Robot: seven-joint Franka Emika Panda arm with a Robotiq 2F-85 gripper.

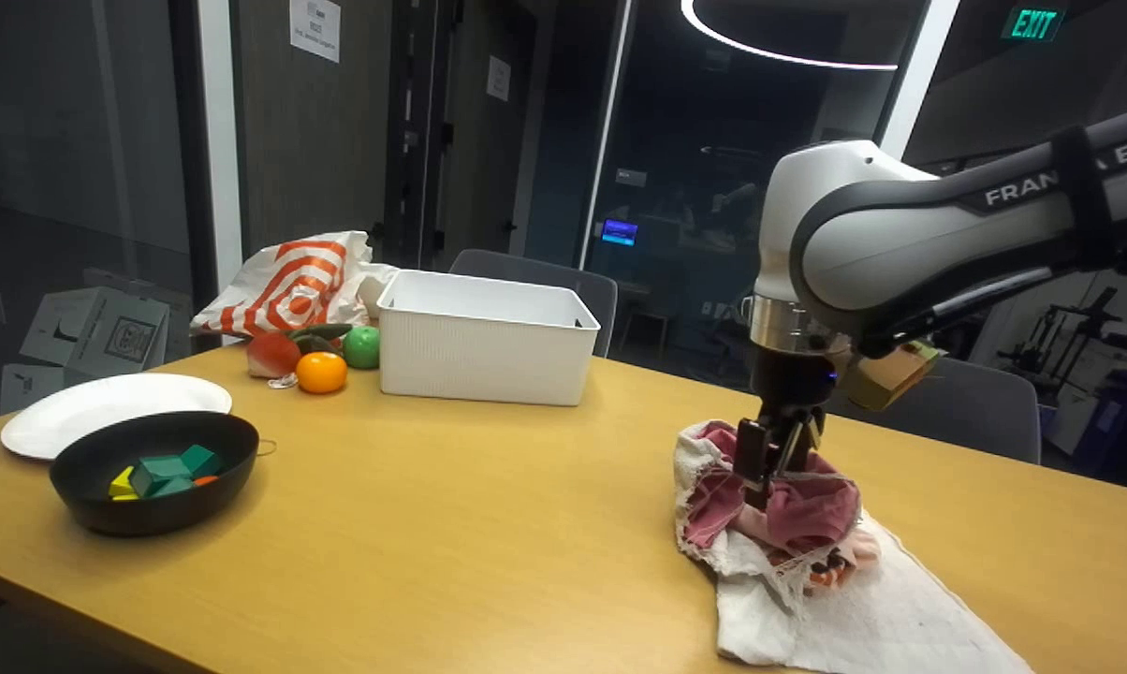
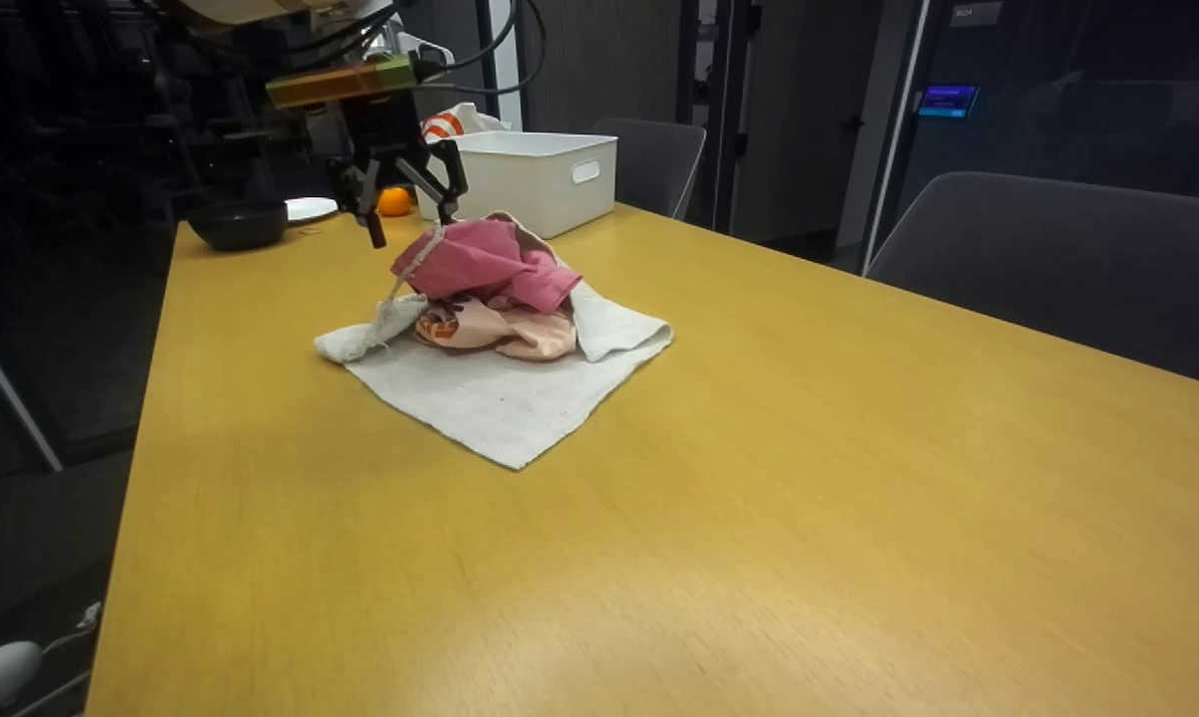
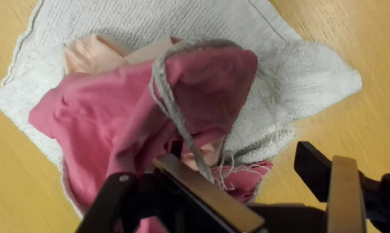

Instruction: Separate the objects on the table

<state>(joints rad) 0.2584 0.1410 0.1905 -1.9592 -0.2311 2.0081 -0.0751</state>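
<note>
A crumpled pile lies on the table. A pink cloth point(image 1: 812, 510) point(image 2: 490, 264) point(image 3: 88, 113) is on top. A peach cloth point(image 2: 520, 334) point(image 3: 91, 56) with an orange and dark print is under it. Both lie on a white towel point(image 1: 844, 627) point(image 2: 500, 408) point(image 3: 140, 19), whose frayed edge loops over the pink cloth. My gripper point(image 1: 760, 468) point(image 2: 412, 229) point(image 3: 243, 161) points down at the pile's edge with its fingers wide apart. In the wrist view one finger is in or against the pink folds, contact unclear; the other is above bare wood.
A white bin point(image 1: 484, 356) point(image 2: 560, 194) stands at the table's far side. Near it are an orange fruit point(image 1: 321, 373), a green fruit point(image 1: 361, 347), a red one point(image 1: 273, 354) and a plastic bag point(image 1: 287, 281). A black bowl point(image 1: 81, 491) holding blocks stands by a white plate point(image 1: 35, 426).
</note>
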